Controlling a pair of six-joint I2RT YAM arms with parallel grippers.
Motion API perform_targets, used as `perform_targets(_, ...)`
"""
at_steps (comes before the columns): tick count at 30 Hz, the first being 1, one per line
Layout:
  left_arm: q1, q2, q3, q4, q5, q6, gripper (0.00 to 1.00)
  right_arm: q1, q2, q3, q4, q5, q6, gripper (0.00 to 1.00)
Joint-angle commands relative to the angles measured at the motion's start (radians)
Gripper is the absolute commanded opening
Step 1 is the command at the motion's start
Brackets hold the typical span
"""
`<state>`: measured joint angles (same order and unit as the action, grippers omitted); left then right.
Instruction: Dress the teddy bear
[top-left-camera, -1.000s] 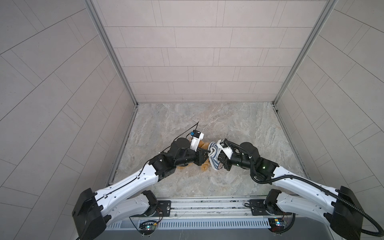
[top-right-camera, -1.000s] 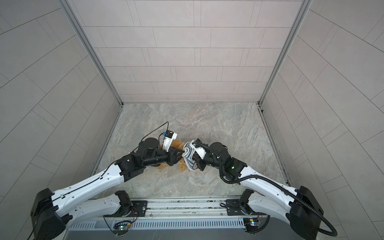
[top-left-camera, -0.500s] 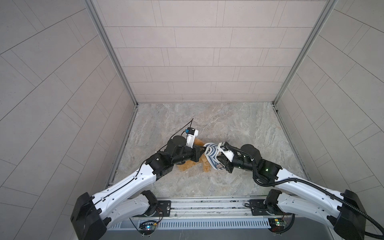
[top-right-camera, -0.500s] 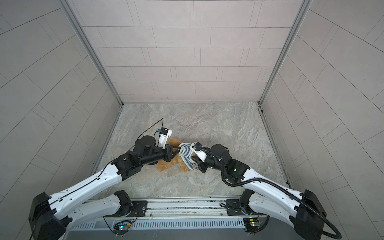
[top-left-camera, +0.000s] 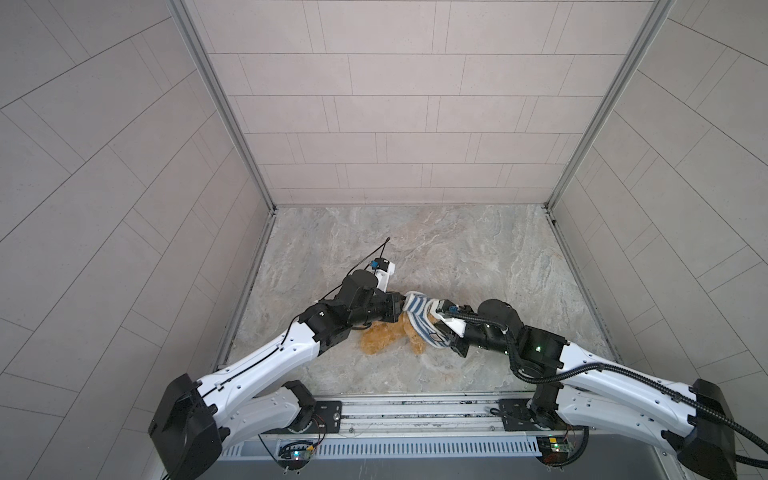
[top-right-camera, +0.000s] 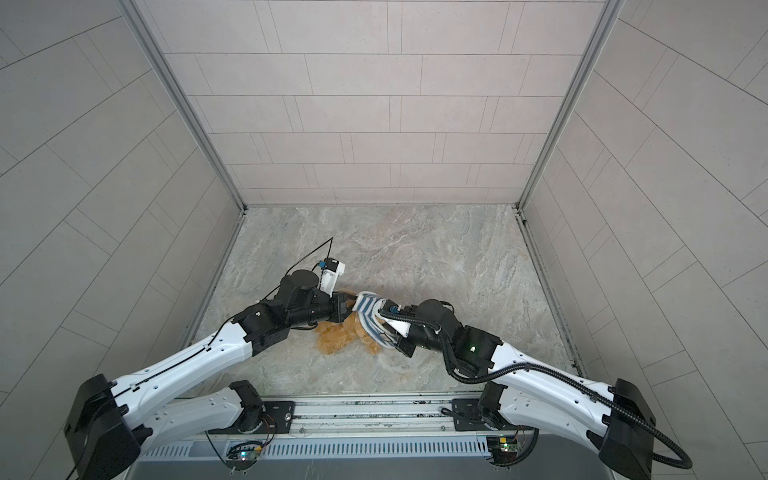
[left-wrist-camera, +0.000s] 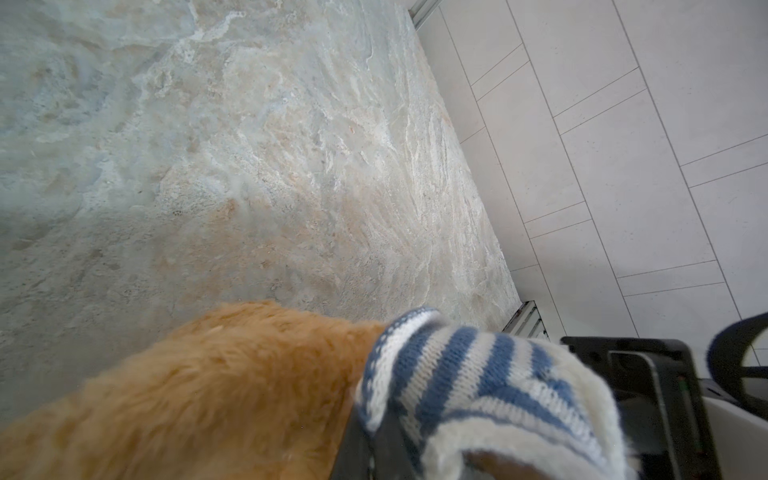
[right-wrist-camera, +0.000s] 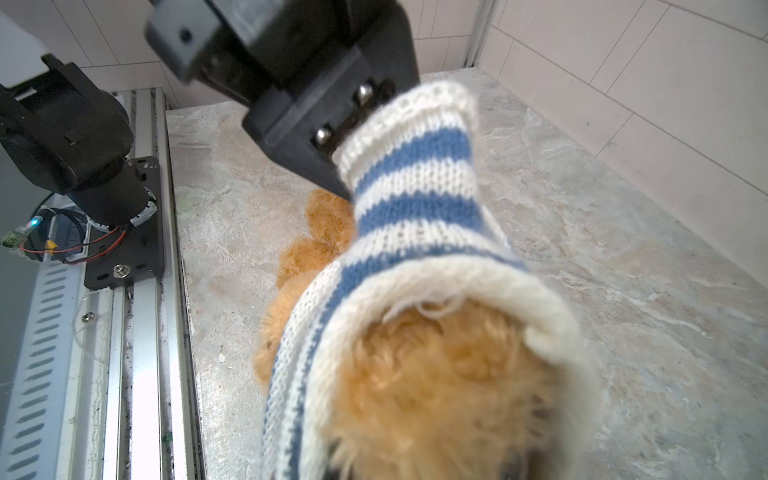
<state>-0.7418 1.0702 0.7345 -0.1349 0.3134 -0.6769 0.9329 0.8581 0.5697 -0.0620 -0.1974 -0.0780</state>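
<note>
Knit blue-and-white cuff of the striped shirt (top-left-camera: 417, 314) sits pinched in the left gripper (right-wrist-camera: 355, 118), jaws closed on it. We note the right gripper (top-left-camera: 440, 336) open at the opposite hem. The teddy bear (top-left-camera: 380, 340) lies on the marble tabletop (top-left-camera: 415, 249) between the arms, partly inside the shirt.

Marbled grey-beige stone bench (top-left-camera: 436, 249); a golden-brown teddy bear (top-left-camera: 380, 340) lies near the middle of its front edge.

Left tool (top-right-camera: 348, 306) pinches shirt (top-right-camera: 370, 314) over teddy bear (top-right-camera: 336, 340).
</note>
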Motion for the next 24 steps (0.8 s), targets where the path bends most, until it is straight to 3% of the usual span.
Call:
perform_targets(1, 0.013, -0.010, -0.030, -0.050, -0.033, 0.003, 0.00, 0.012, -0.054, -0.013, 0.084, 0.018, -0.028, 0.00)
perform_targets(6, 0.013, -0.039, -0.073, -0.080, -0.002, 0.030, 0.00, 0.012, -0.067, -0.021, 0.101, 0.075, 0.014, 0.00)
perform_targets(15, 0.013, -0.080, -0.066, -0.130, 0.018, 0.098, 0.01, 0.012, -0.009, -0.017, 0.168, 0.175, 0.196, 0.00)
perform_targets(20, 0.013, -0.126, -0.019, -0.104, -0.032, 0.117, 0.23, 0.012, 0.035, 0.041, 0.120, 0.207, 0.313, 0.00)
perform_targets(24, 0.014, -0.169, -0.029, -0.093, -0.075, 0.125, 0.31, 0.012, 0.031, 0.036, 0.102, 0.316, 0.455, 0.00)
